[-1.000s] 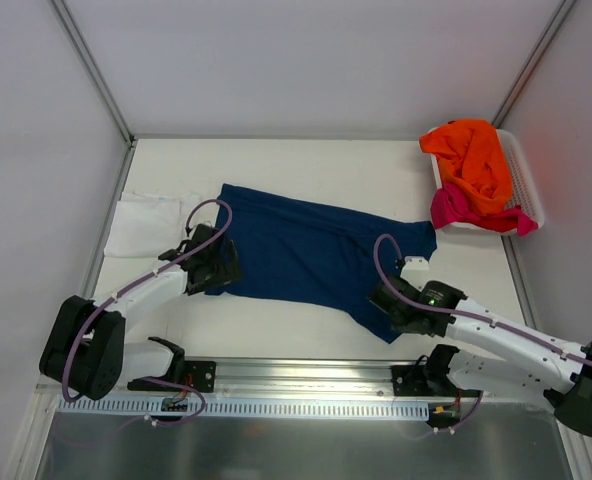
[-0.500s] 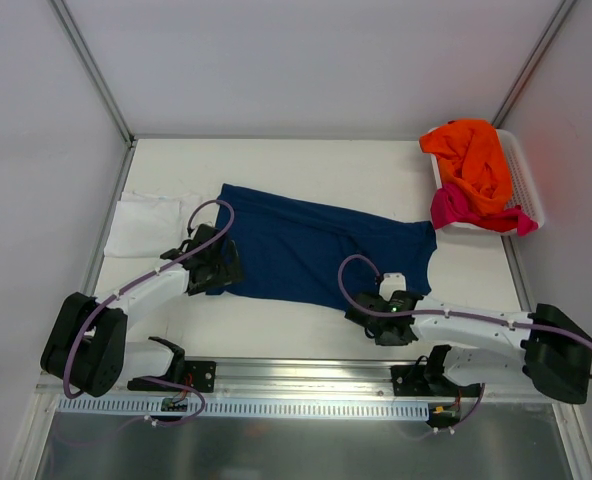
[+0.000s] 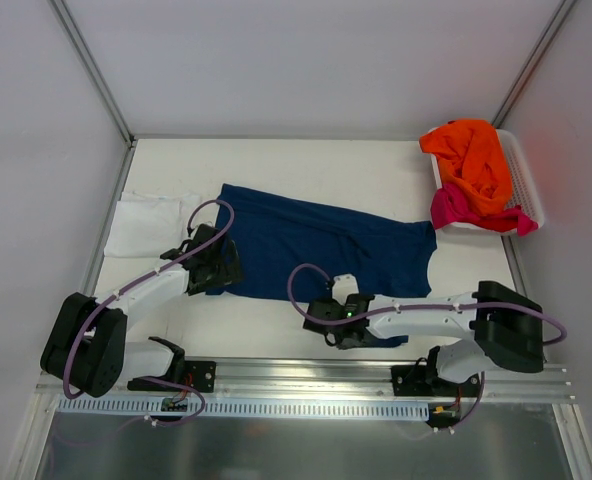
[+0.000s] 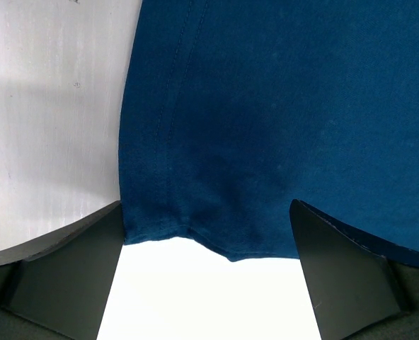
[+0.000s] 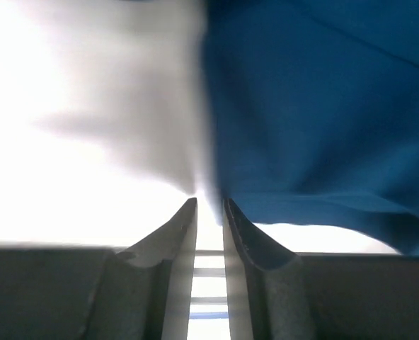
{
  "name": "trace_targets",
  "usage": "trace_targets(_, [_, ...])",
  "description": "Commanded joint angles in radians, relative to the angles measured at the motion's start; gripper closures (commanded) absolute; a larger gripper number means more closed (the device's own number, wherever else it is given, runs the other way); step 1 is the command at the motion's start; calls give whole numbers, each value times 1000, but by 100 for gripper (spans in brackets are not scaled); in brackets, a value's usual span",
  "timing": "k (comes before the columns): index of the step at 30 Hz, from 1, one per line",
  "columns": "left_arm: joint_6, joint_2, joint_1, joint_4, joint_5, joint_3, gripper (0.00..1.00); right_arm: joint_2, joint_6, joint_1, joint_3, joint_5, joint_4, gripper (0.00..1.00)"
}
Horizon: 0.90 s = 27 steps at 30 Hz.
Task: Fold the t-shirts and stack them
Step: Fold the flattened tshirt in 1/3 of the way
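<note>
A navy t-shirt (image 3: 316, 245) lies spread flat across the middle of the table. My left gripper (image 3: 219, 268) rests at its near left corner, open wide. In the left wrist view the hem of the navy t-shirt (image 4: 266, 127) lies between the left gripper's (image 4: 206, 212) spread fingers (image 4: 68, 276). My right gripper (image 3: 316, 316) is low at the shirt's near edge. In the right wrist view the right gripper (image 5: 209, 202) shows a narrow bare gap, with the navy t-shirt (image 5: 316, 113) just to the right of it. A white t-shirt (image 3: 141, 225) lies folded at the far left.
A white slatted basket (image 3: 529, 185) stands at the back right, holding an orange t-shirt (image 3: 473, 160) and a magenta-pink t-shirt (image 3: 454, 207) that spills over its rim. Metal rails (image 3: 306, 375) run along the near table edge, by the arm bases.
My right arm has swept left along the shirt's near edge, from its near right corner to the middle, and its jaws have narrowed. The left arm has not moved.
</note>
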Motion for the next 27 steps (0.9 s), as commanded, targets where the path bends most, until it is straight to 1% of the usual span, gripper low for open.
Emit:
trace_targets(1, [-2, -13, -9, -2, -5, 24, 1, 49, -2, 72, 122, -33, 52, 76])
trace_targets(2, [0, -18, -9, -1, -5, 24, 1, 75, -5, 82, 174, -35, 46, 76])
trace_targets(6, [3, -23, -9, -1, -10, 21, 1, 135, -19, 133, 289, -23, -1, 75])
trace_targets(9, [4, -24, -9, -1, -11, 19, 1, 140, -17, 161, 346, -3, -35, 75])
trace_targets(11, [4, -26, -8, -1, -13, 16, 1, 124, 1, 181, 369, 39, -67, 75])
trace_targets(13, [3, -27, -9, -1, -11, 14, 1, 101, 25, 184, 386, 101, -142, 72])
trace_targets(15, [-2, -32, -9, -1, -6, 16, 1, 81, 64, 173, 363, 138, -196, 63])
trace_targets(18, [3, -35, -9, -1, -13, 36, 1, 65, 58, 103, 322, 157, -199, 61])
trace_targets(20, [15, -27, -9, -1, -20, 60, 1, 46, 26, 37, 303, 198, -199, 64])
trace_targets(21, [23, -23, -9, -2, -16, 95, 2, 40, 9, 9, 305, 215, -196, 78])
trace_targets(22, [41, -20, -9, -2, -13, 117, 11, 31, -14, -53, 311, 238, -190, 87])
trace_targets(23, [49, -17, -9, -2, -11, 135, 27, 28, -71, -83, 314, 249, -163, 99])
trace_targets(24, [52, -18, -9, -4, -10, 178, 52, 23, -105, -118, 316, 260, -144, 100])
trace_targets(25, [52, -21, -8, -7, -11, 200, 80, 19, -137, -191, 320, 267, -126, 99])
trace_targets(26, [53, -27, -9, -10, -13, 218, 100, 18, -169, -225, 328, 272, -88, 99])
trace_targets(27, [56, -27, -9, -10, -25, 256, 100, 18, -222, -296, 332, 277, -71, 100])
